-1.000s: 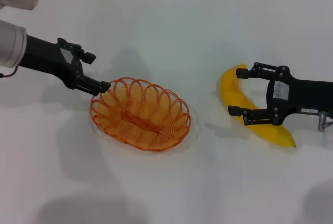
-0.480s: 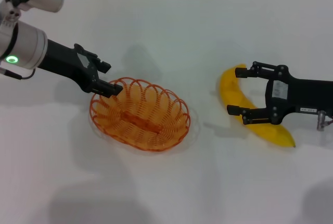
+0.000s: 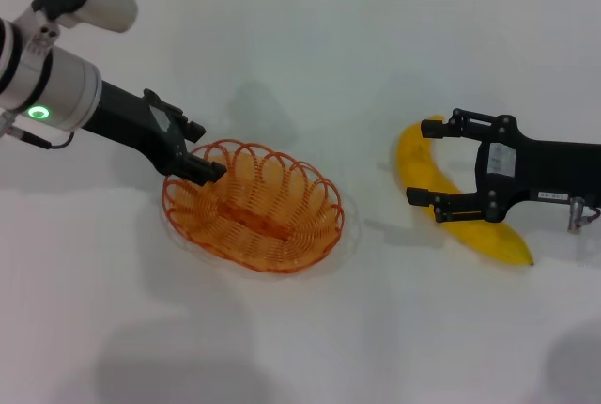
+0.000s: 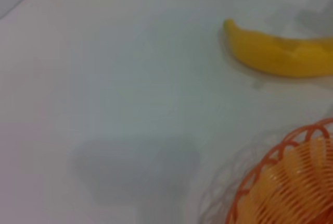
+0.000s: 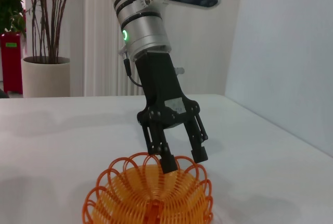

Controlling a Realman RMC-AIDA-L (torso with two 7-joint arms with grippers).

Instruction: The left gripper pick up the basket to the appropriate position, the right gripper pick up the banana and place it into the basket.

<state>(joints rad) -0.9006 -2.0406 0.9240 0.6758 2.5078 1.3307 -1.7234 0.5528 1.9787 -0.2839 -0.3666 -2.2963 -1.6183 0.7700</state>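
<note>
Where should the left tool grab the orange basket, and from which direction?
Probably the scalloped rim at the basket's far-left end, coming down from above. The rim's upright wire loops are thin enough to pinch, and the left tool is open there, seemingly with one finger inside the rim and the other outside.

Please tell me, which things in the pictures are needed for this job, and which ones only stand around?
Needed for the job:
- left hand, open, straddling the basket's rim
- basket on the table
- right hand, open above the banana
- banana lying on the table

Only standing around:
- white table
- potted plant in the background
</note>
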